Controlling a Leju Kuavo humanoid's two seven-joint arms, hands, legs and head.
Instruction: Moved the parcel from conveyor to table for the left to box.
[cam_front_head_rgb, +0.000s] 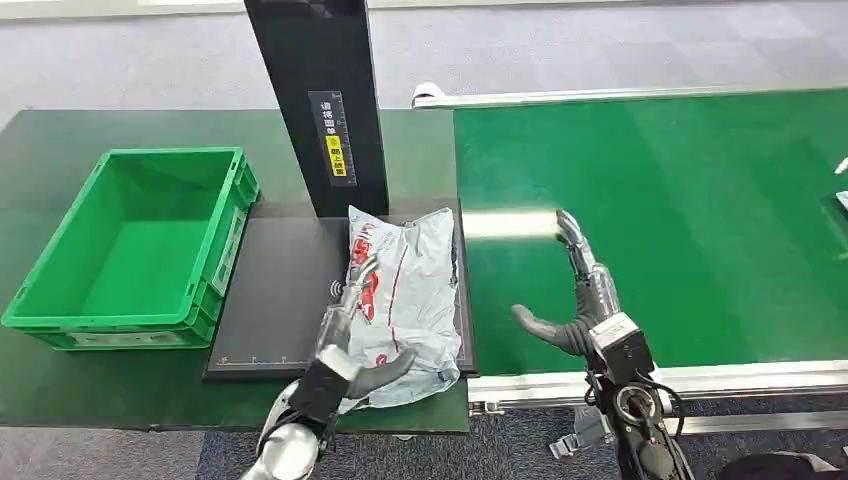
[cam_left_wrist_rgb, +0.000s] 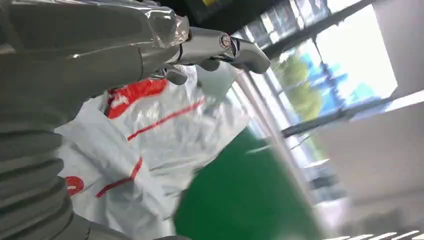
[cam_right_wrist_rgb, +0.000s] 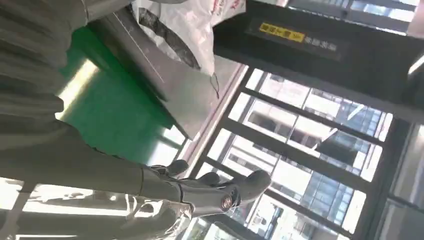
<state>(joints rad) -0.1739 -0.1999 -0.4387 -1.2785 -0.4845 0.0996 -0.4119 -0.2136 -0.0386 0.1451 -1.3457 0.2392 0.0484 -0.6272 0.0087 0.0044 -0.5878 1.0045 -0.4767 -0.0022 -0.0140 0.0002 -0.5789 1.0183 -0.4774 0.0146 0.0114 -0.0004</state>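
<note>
The grey parcel (cam_front_head_rgb: 405, 300) lay on the black scale platform (cam_front_head_rgb: 285, 290), the left hand (cam_front_head_rgb: 350, 335) spread over it; the right hand (cam_front_head_rgb: 580, 295) hovered spread above the green conveyor (cam_front_head_rgb: 700, 200).

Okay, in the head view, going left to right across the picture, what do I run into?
Green crate → grey parcel lying on the black platform, with the left robot hand on it → right robot hand, open above the green conveyor belt.
</note>
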